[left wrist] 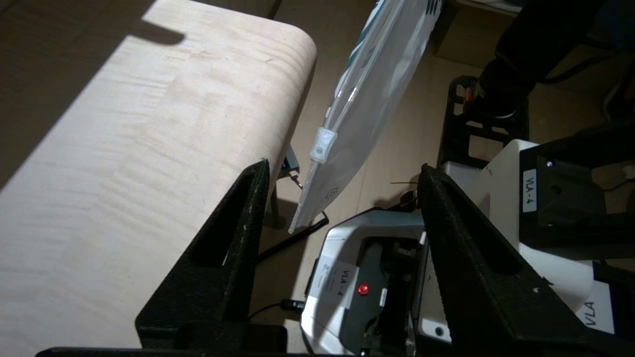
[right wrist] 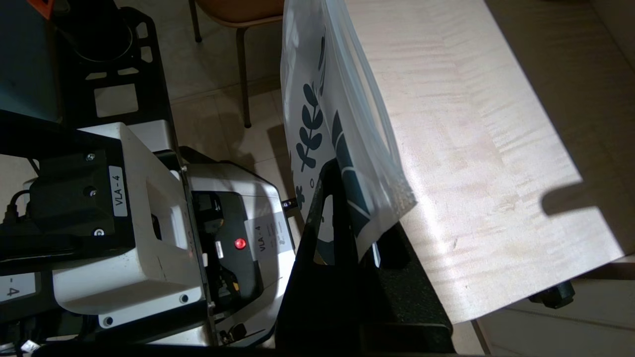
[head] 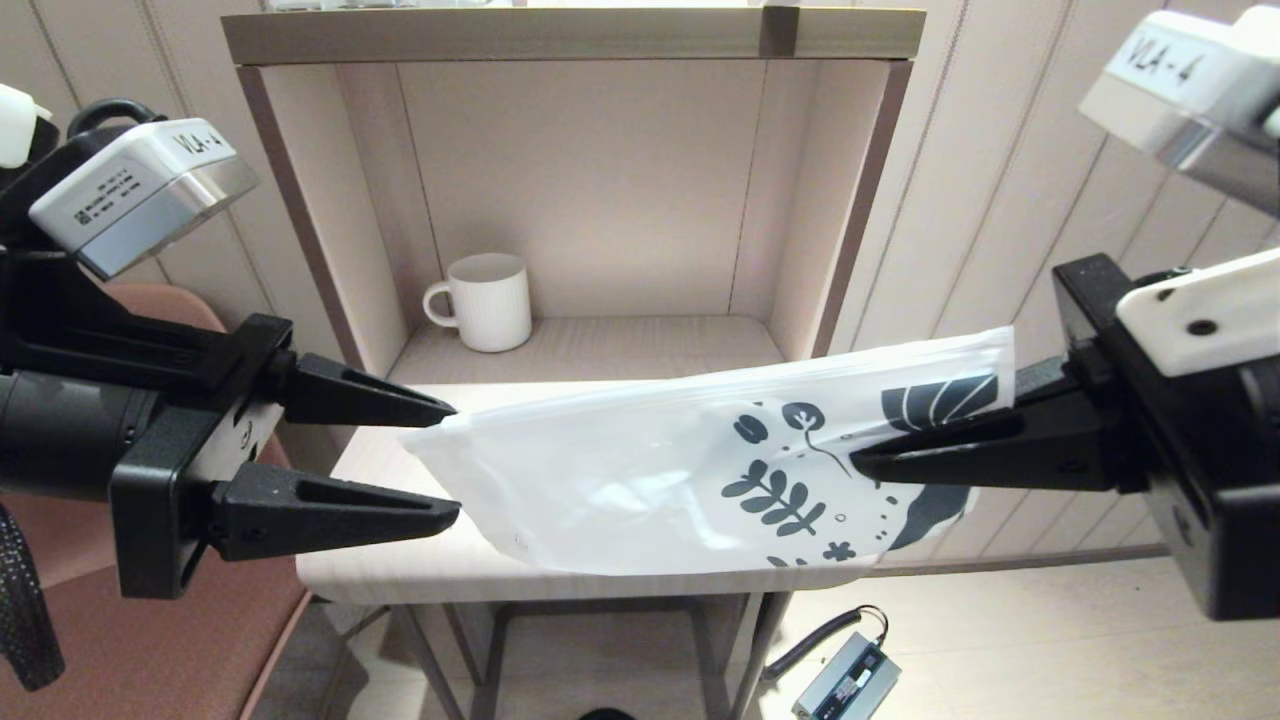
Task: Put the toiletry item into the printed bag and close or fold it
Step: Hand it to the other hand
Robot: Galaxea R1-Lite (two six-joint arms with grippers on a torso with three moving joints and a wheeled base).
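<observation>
The printed bag (head: 620, 480) is a flat white pouch with dark-blue leaves at its right end, held up lengthwise in the air near the front edge of the light wood table (head: 420, 572). My right gripper (head: 855, 462) is shut on the printed end (right wrist: 307, 74), its black fingers (right wrist: 322, 208) pinching the plastic. My left gripper (head: 456, 461) stands open at the plain end, one fingertip above that corner and one below. In the left wrist view the small white zip slider (left wrist: 323, 145) sits just beyond the open left gripper (left wrist: 343, 166), not touching either finger. The toiletry item is hidden.
A white ribbed mug (head: 487, 300) stands at the back left of the open shelf cubby (head: 640, 340) behind the table. A reddish chair (head: 150, 650) is at the lower left. A grey box with a cable (head: 845, 680) lies on the floor.
</observation>
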